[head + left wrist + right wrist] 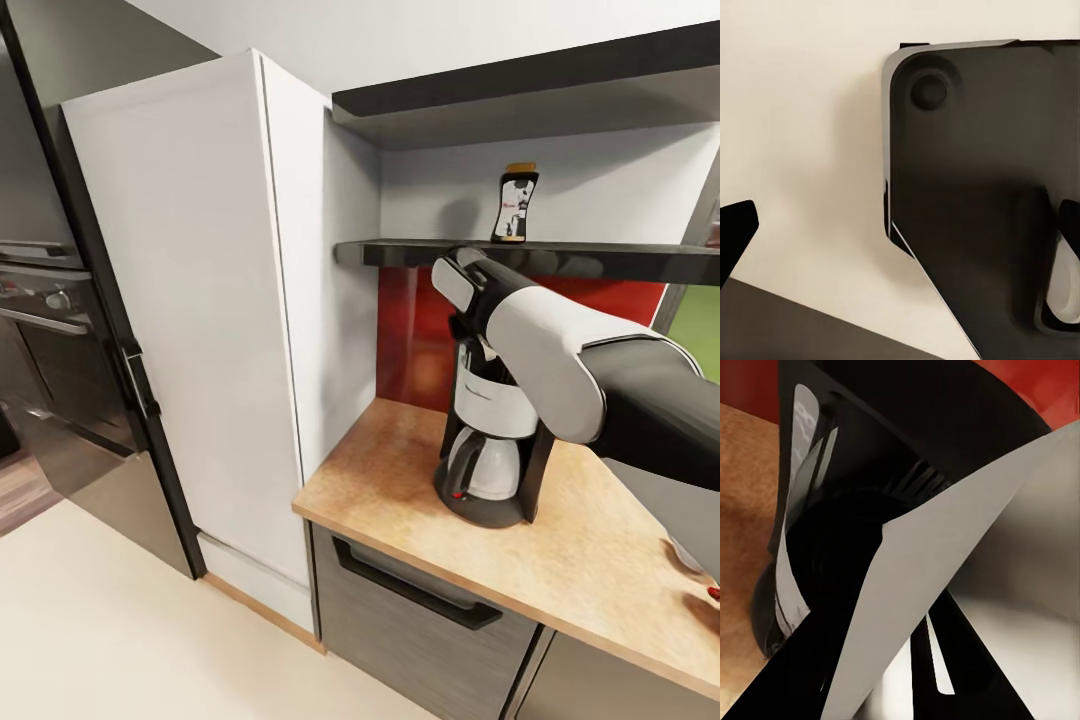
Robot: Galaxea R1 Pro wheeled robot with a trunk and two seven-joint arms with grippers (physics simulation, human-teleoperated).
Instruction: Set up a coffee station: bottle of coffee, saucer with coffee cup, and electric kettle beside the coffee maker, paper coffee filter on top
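On wooden countertop [600, 570], beside tall white cabinet [190, 300]: coffee maker [490, 440] upright, glass carafe in base. Right arm [580, 350] reaches over its top; right gripper hidden, open or closed cannot tell. Right wrist view: white paper coffee filter [922, 577] close against coffee maker's dark top. Bottle of coffee [515, 203] upright on dark shelf [560, 255] above. Left gripper open.

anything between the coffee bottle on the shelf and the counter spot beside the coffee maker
Yes: the right arm reaches over the coffee maker, directly below the bottle of coffee. The countertop left of the maker looks open.
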